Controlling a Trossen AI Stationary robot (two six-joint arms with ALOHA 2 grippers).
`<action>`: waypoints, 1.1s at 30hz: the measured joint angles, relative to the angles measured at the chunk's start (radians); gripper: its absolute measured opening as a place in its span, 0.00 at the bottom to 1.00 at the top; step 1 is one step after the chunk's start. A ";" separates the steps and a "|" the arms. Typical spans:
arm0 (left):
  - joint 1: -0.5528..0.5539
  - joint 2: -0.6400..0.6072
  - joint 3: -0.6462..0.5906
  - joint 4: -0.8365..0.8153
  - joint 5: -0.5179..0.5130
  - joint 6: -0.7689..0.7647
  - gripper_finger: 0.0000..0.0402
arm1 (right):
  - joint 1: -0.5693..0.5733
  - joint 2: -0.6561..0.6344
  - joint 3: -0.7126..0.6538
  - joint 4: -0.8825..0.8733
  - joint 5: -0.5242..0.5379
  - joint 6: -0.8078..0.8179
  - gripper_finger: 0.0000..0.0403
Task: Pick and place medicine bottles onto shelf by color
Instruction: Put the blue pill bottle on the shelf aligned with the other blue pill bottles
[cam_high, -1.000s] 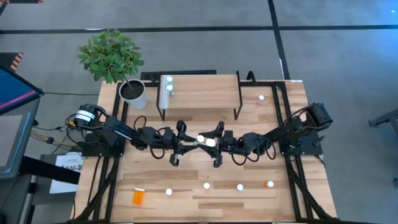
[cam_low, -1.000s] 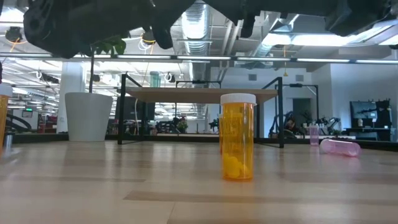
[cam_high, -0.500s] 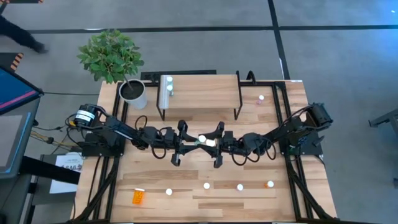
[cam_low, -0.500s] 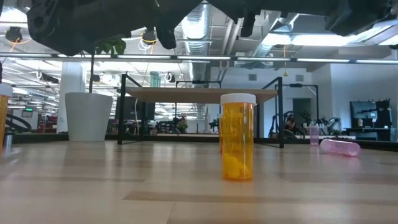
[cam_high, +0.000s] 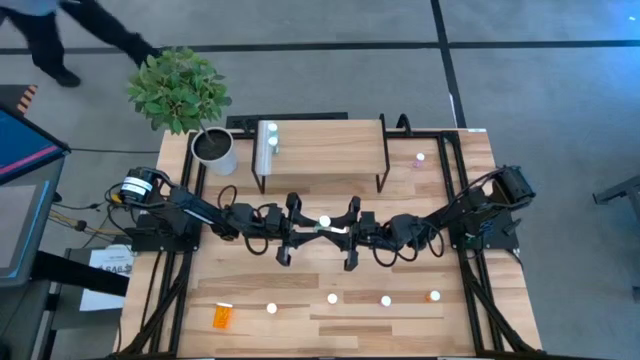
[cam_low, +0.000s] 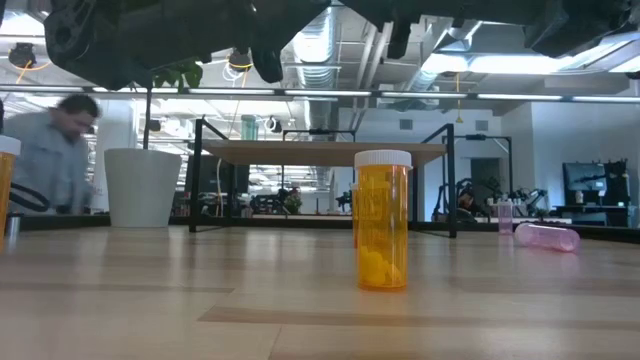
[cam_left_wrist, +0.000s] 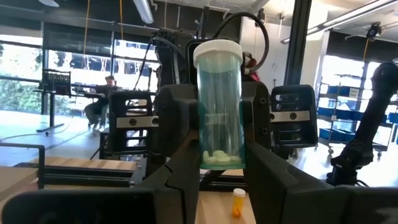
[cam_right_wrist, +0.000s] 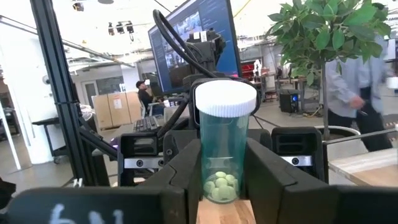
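A green bottle (cam_left_wrist: 219, 106) is held upright above the bench centre, just before the shelf (cam_high: 322, 146), pinched by both the left gripper (cam_high: 300, 232) & right gripper (cam_high: 343, 233), prob. a handover so it can be shelved w/ the green ones.

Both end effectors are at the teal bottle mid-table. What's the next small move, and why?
Probably open the left end effector. The teal bottle stands upright with both sets of fingers pressed to its sides, the right end effector having just closed on it, so neither arm can carry it to the shelf until one lets go.
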 joint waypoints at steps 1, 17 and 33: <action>0.000 0.000 0.000 -0.002 0.000 0.000 0.25 | 0.000 0.000 0.000 -0.001 0.000 0.000 0.30; 0.040 -0.125 0.000 -0.344 -0.016 -0.017 0.56 | -0.001 0.000 0.001 -0.037 0.002 -0.002 0.30; 0.028 -0.601 -0.012 -1.017 -0.070 -0.032 0.57 | -0.001 0.000 0.001 -0.295 0.002 0.075 0.31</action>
